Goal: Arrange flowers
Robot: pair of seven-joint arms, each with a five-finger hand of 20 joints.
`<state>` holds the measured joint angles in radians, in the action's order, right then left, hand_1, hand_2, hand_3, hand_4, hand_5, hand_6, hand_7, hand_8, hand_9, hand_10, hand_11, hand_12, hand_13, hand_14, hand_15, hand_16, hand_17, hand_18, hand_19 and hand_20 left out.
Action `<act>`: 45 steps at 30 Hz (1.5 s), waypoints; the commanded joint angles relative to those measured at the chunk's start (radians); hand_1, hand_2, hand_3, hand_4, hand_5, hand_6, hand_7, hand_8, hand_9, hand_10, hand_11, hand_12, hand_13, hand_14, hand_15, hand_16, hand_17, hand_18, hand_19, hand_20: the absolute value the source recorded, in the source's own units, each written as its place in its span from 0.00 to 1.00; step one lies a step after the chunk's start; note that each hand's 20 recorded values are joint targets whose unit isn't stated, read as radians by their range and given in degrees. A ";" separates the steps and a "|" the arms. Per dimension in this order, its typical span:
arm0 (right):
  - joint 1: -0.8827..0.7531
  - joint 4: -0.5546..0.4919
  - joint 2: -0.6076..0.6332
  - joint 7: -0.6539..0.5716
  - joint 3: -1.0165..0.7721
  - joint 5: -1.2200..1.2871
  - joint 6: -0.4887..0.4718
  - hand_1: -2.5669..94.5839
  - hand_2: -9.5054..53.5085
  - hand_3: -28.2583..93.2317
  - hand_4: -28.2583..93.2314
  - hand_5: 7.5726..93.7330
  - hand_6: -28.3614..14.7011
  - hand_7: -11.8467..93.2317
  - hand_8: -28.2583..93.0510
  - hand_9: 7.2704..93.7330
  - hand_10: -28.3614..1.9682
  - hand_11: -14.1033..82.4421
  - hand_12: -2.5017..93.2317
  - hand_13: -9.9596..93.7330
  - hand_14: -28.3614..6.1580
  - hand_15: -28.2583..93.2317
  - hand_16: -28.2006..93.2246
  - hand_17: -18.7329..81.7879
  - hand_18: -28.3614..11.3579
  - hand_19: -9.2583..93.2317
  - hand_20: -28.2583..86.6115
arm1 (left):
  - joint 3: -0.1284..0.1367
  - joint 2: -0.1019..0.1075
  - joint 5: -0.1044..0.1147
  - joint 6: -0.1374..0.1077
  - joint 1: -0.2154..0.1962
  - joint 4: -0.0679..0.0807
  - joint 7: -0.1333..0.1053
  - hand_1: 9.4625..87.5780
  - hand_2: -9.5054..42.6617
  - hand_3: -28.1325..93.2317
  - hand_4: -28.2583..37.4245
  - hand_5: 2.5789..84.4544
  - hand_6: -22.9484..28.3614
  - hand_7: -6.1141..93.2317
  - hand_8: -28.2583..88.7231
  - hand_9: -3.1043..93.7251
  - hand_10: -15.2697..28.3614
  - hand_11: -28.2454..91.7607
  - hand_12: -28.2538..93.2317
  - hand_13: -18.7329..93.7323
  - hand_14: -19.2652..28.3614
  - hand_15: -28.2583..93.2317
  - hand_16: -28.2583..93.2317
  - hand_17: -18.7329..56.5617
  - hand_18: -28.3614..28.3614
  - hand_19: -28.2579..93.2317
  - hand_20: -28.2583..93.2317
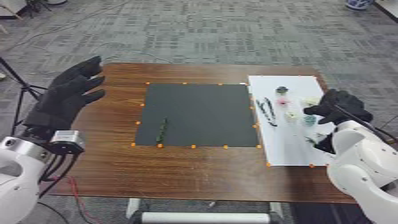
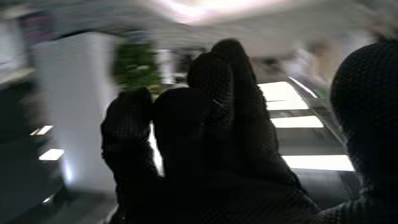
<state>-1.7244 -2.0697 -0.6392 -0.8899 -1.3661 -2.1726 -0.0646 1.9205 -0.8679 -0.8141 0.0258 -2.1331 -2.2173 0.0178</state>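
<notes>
Right hand (image 1: pixel 338 106) loosely open, nothing gripped, over the right side of the white sheet (image 1: pixel 289 156)! Flowers (image 1: pixel 282 101) lie on that sheet; one green stem (image 1: pixel 163 132) waits left of it. Best pinch the next one low, gently, so nothing gets crushed.

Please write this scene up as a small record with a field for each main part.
Surface: brown wooden table
Dark mat: middle of the table, orange markers around its edge
On the mat: one thin green stem, near its left edge
White sheet: right of the mat
On the sheet: a pink blossom, dark slender pieces, other small floral pieces
Left hand: open, by the table's left edge
Right hand: fingers curled, at the sheet's right side
</notes>
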 commanded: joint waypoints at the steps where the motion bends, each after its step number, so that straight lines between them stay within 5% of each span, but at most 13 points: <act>1: -0.123 0.066 0.059 -0.088 -0.007 -0.029 -0.077 0.31 0.00 0.85 0.00 0.61 0.55 0.38 0.15 0.65 0.47 0.75 0.53 0.71 0.51 0.90 0.58 0.50 0.12 0.93 0.68 | -0.017 -0.015 -0.006 -0.012 -0.002 0.001 -0.003 0.22 0.00 0.79 0.02 0.22 0.47 0.22 0.18 0.18 0.55 0.34 0.41 0.21 0.65 0.50 0.22 0.08 0.84 0.55 0.31; 12: -0.190 0.052 0.073 -0.114 -0.093 0.014 -0.177 0.30 0.00 0.87 0.00 0.65 0.57 0.42 0.15 0.68 0.48 0.75 0.55 0.73 0.53 0.90 0.59 0.51 0.12 0.95 0.68 | -0.002 -0.008 -0.001 -0.015 -0.016 -0.003 -0.002 0.22 0.00 0.80 0.02 0.22 0.47 0.22 0.18 0.18 0.55 0.34 0.41 0.21 0.65 0.50 0.22 0.08 0.84 0.55 0.31; 16: -0.188 0.053 0.064 -0.096 -0.085 0.022 -0.187 0.30 0.00 0.93 0.00 0.68 0.61 0.51 0.14 0.71 0.51 0.75 0.55 0.75 0.54 0.90 0.59 0.52 0.12 0.95 0.67 | 0.005 -0.010 0.000 -0.022 -0.028 -0.008 -0.004 0.22 0.00 0.80 0.02 0.22 0.47 0.22 0.18 0.18 0.55 0.34 0.41 0.21 0.65 0.50 0.22 0.08 0.84 0.55 0.31; 19: -0.179 0.053 0.049 -0.075 -0.072 0.050 -0.195 0.36 0.00 0.91 0.00 0.72 0.64 0.52 0.34 0.76 0.55 0.75 0.56 0.77 0.55 0.91 0.60 0.54 0.12 0.97 0.67 | 0.007 -0.011 0.000 -0.022 -0.032 -0.010 -0.001 0.22 0.00 0.80 0.01 0.22 0.47 0.22 0.18 0.18 0.55 0.34 0.41 0.21 0.65 0.50 0.22 0.08 0.84 0.55 0.31; 30: -0.161 0.042 0.066 0.040 -0.003 -0.019 0.031 0.46 0.00 0.94 0.01 0.80 0.66 0.56 0.39 0.84 0.61 0.77 0.60 0.81 0.55 0.93 0.60 0.56 0.12 0.99 0.67 | 0.015 -0.005 0.006 -0.030 -0.022 -0.012 0.003 0.22 0.00 0.80 0.01 0.22 0.47 0.22 0.18 0.18 0.55 0.34 0.41 0.21 0.65 0.50 0.22 0.08 0.84 0.55 0.31; 37: 0.027 -0.022 0.097 0.036 0.123 -0.071 0.232 0.41 0.00 0.95 0.11 0.81 0.66 0.61 0.44 0.86 0.62 0.82 0.58 0.84 0.55 0.96 0.61 0.59 0.12 1.00 0.72 | 0.051 -0.002 0.004 -0.036 -0.033 -0.016 0.008 0.22 0.00 0.80 0.01 0.22 0.47 0.22 0.18 0.18 0.55 0.34 0.41 0.21 0.65 0.50 0.22 0.07 0.84 0.55 0.31; 42: 0.341 0.007 0.031 0.101 0.389 0.006 0.234 0.40 0.00 0.95 0.13 0.82 0.67 0.61 0.45 0.88 0.65 0.83 0.59 0.86 0.57 0.97 0.61 0.62 0.12 1.00 0.74 | 0.073 0.002 0.002 -0.035 -0.035 -0.017 0.009 0.22 0.00 0.80 0.01 0.22 0.47 0.22 0.18 0.18 0.55 0.34 0.41 0.21 0.65 0.50 0.22 0.08 0.84 0.55 0.31; 45: 0.491 0.041 -0.056 0.096 0.543 0.013 0.227 0.40 0.00 0.95 0.13 0.83 0.68 0.61 0.45 0.89 0.66 0.83 0.59 0.87 0.59 0.97 0.61 0.63 0.12 1.00 0.75 | 0.056 0.002 0.003 -0.033 -0.015 -0.010 0.010 0.22 0.00 0.80 0.01 0.22 0.47 0.22 0.18 0.18 0.55 0.34 0.41 0.21 0.65 0.50 0.22 0.08 0.84 0.55 0.31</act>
<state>-1.6139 -2.0498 -0.5479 -0.8439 -1.0820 -2.1914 0.1920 1.9799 -0.8698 -0.8130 0.0020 -2.1609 -2.2265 0.0204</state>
